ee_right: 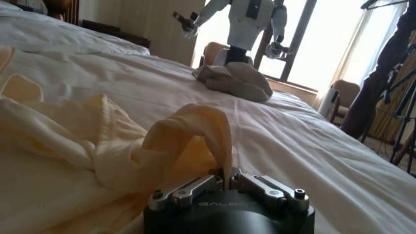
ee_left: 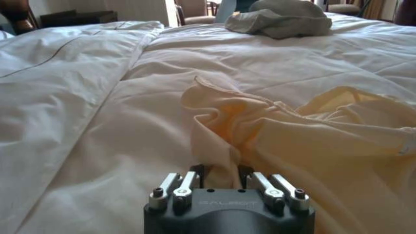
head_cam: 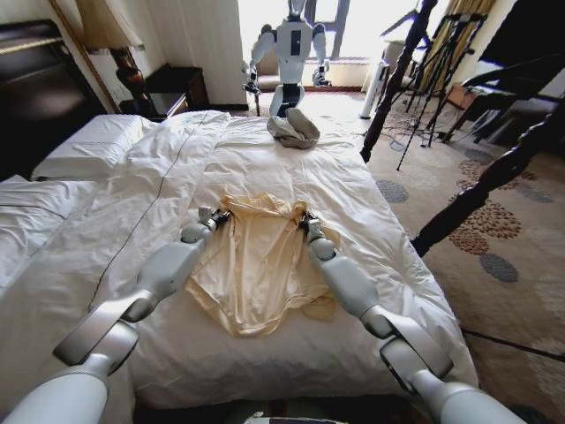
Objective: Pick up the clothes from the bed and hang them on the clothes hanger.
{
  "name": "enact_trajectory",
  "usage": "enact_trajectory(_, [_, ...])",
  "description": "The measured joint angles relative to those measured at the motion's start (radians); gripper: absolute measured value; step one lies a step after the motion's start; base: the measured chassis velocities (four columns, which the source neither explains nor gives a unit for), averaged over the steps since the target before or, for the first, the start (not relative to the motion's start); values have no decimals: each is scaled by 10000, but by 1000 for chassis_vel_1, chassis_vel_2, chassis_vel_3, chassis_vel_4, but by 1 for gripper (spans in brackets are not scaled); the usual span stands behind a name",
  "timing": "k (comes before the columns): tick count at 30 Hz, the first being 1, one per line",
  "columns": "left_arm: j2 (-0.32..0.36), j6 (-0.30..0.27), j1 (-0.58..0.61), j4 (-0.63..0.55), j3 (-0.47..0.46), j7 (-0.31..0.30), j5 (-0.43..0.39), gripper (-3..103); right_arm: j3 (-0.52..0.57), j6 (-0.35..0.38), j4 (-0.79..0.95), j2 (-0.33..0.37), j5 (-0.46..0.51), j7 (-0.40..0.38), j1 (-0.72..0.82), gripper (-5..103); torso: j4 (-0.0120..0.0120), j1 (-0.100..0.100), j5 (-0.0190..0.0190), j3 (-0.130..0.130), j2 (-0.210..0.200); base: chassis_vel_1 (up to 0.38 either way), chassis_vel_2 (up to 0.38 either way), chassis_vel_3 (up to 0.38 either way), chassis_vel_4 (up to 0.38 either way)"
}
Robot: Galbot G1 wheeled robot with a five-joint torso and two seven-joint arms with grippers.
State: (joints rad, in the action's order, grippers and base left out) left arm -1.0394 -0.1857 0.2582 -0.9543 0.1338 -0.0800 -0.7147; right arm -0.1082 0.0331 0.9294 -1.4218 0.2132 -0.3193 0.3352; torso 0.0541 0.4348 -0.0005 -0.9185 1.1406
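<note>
The clothes [head_cam: 256,265] lie spread on the bed [head_cam: 132,177] near its foot end, between the two arms, with the left gripper [head_cam: 214,215] at the top's far left corner and the right gripper [head_cam: 308,223] at its far right corner, the left one open with fabric between its fingers and the right one closed on a raised fold of the fabric. Farther up the bed, beyond the top and well apart from it, a small cloth heap [head_cam: 293,128] sits on the duvet, and the pillows [head_cam: 88,146] lie at the far left. Another robot [head_cam: 290,53] stands behind the bed past the cloth heap, a bedpost [head_cam: 397,79] rises to the right of the bed, and tripods [head_cam: 441,71] stand on the carpet farther right.
</note>
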Motion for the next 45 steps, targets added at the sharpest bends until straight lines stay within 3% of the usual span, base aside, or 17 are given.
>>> enact_trajectory(4, [-63, 356, 149, 60, -195, -262, 580, 25, -11, -102, 62, 12, -470, -637, 37, -2, 3, 0, -1, 0, 0, 0, 0, 0, 0])
enact_trajectory(6, [-40, 914, 461, -211, -373, -692, 1206, 17, -90, -104, 312, 99, -451, -1095, 38, -2, 1, 1, -1, -1, -1, 0, 0, 0, 0])
enact_trajectory(8, [-35, 1021, 524, -267, -414, -816, 1354, 17, -123, -104, 429, 147, -406, -1176, 38, -2, 2, 1, -1, -1, -1, 0, 0, 0, 0])
enact_trajectory(9, [-29, 1492, 774, -497, -628, -1273, 2120, 9, -213, -59, 906, 348, -224, -1386, 70, -2, 1, 1, -1, 0, 0, 0, 0, 0, 0])
enact_trajectory(10, [-29, 1492, 774, -497, -628, -1273, 2120, 9, -213, -59, 906, 348, -224, -1386, 70, -2, 1, 1, -1, 0, 0, 0, 0, 0, 0])
enact_trajectory(13, [74, 2055, 1236, -1087, -1007, -2033, 3343, 3, -356, 122, 1869, 786, 231, -1678, 189, -1, 1, 0, -2, 0, 0, 0, 0, 0, 0])
enact_trajectory(19, [571, 2245, 1922, -2360, -1343, -2546, 4213, 0, -632, 412, 3465, 1598, 943, -1995, 489, 0, 2, 1, -2, 0, -1, 0, 0, 0, 0])
enact_trajectory(22, [1265, 2203, 2608, -3755, -1775, -2610, 4608, 0, -760, 621, 4737, 2244, 1465, -2195, 787, 0, 4, 0, 2, 0, 0, 0, 0, 0, 0])
enact_trajectory(28, [2423, 1976, 3874, -5837, -2834, -2584, 4660, 0, -778, 954, 6432, 2994, 2125, -2402, 1096, 0, 3, -1, -2, 1, 0, 0, 0, 0, 0])
enact_trajectory(30, [3129, 1898, 4978, -6995, -3899, -2540, 4464, 0, -719, 1085, 7159, 3402, 2430, -2449, 1175, 0, -2, -1, 0, 1, 0, 0, 0, 0, 0])
enact_trajectory(35, [4080, 1844, 6748, -8859, -5286, -2637, 3970, 0, -393, 1046, 8322, 4042, 2935, -2393, 1412, 0, -3, -1, -2, 2, 0, 0, 0, 0, 0])
enact_trajectory(37, [4532, 1807, 8698, -10412, -7117, -2695, 3452, 0, 295, 867, 9538, 4776, 3286, -2139, 1882, 0, -5, -2, 9, 2, 0, 0, 0, 0, 0])
enact_trajectory(38, [4532, 1807, 8698, -10412, -7117, -2695, 3452, 0, 295, 867, 9538, 4776, 3286, -2139, 1882, 0, -5, -2, 9, 2, 0, 0, 0, 0, 0])
enact_trajectory(40, [4587, 1739, 9648, -11403, -8141, -2729, 2945, 0, 1367, 769, 10699, 5736, 3793, -1953, 2626, 0, -11, -3, 5, 3, 1, 0, 0, 0, 0])
enact_trajectory(41, [4571, 1689, 10078, -11965, -8688, -2748, 2611, 0, 1972, 593, 11309, 6326, 4089, -1842, 3179, 0, 8, -2, -7, 3, 0, 0, 0, 0, 0])
enact_trajectory(43, [4545, 1656, 10359, -12321, -9038, -2752, 2415, 0, 2229, 479, 11616, 6585, 4215, -1782, 3465, 0, 13, -2, -4, 3, 0, 0, 0, 0, 0])
enact_trajectory(45, [4309, 1541, 11726, -13909, -10856, -2764, 1596, 0, 3532, -118, 12859, 7557, 4779, -1468, 4897, 0, 9, -1, 12, 2, 0, 0, 0, 0, 0])
